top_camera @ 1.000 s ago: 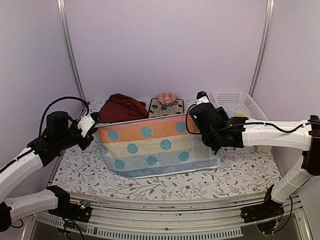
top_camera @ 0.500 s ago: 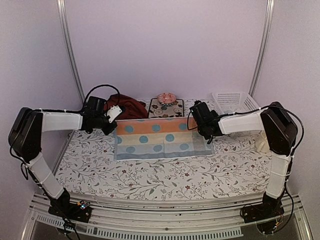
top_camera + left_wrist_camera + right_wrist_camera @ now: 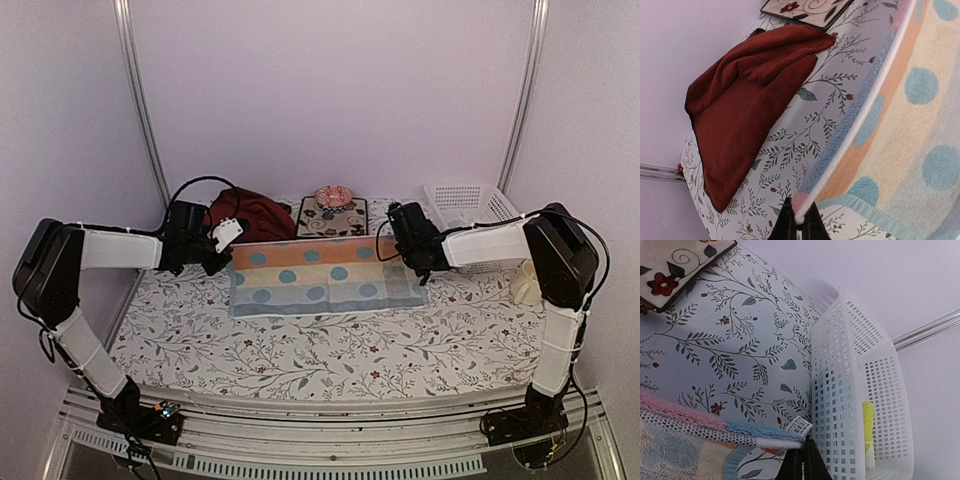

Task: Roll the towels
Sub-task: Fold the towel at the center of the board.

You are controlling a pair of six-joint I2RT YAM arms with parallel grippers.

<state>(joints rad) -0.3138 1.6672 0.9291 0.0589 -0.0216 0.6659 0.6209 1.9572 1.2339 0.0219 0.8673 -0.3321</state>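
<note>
A striped towel point(image 3: 320, 280) with orange, cream and pale blue bands and blue dots lies spread on the floral table covering, its far edge lifted slightly. My left gripper point(image 3: 231, 249) point(image 3: 799, 220) is shut on its far left corner point(image 3: 801, 202). My right gripper point(image 3: 398, 248) point(image 3: 803, 452) is shut on its far right corner point(image 3: 785, 440), beside a barcode tag. A dark red towel point(image 3: 250, 212) point(image 3: 745, 105) lies crumpled at the back left. A small yellow towel point(image 3: 868, 432) rests inside the white basket.
A white mesh basket point(image 3: 470, 205) point(image 3: 855, 390) stands at the back right, close to my right gripper. A dark floral mat point(image 3: 333, 217) point(image 3: 805, 7) with a pink round thing point(image 3: 333, 196) sits at the back centre. A cream object point(image 3: 525, 282) is at the right edge.
Both arms have carried the striped towel from a raised hanging spread near the front to the back of the table and lowered it. It now lies nearly flat.
</note>
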